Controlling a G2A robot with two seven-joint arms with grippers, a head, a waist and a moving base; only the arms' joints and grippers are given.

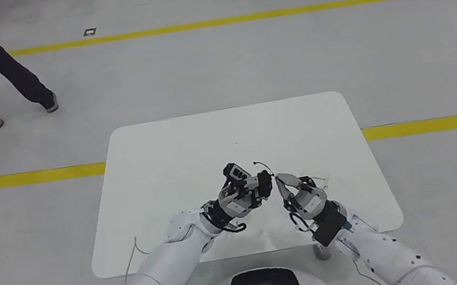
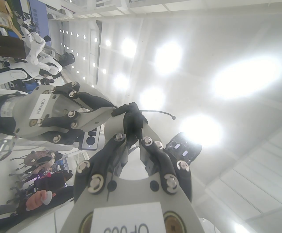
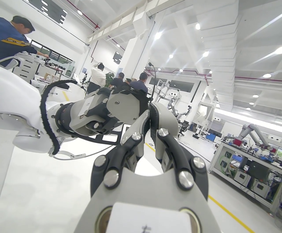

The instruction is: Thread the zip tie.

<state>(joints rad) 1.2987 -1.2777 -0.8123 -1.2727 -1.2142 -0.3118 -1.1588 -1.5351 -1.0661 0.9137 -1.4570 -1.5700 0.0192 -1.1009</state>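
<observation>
While both arms hover above the white rectangular worktop (image 1: 210, 136), the left claw (image 2: 133, 123) grips a thin black plastic zip tie (image 2: 158, 112), its head end sticking free, and the right claw (image 3: 149, 114), pressed closed, meets it tip to tip.

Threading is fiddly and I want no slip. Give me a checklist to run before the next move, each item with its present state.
1. Left gripper shut on the zip tie: ok.
2. Right gripper shut: ok.
3. Right gripper pinching the tie: cannot tell.
4. Head of the tie free beyond the left gripper: ok.
5. Tail tip located: cannot tell, hidden between the grippers.
6. Grippers tip to tip above the table: ok.
</observation>
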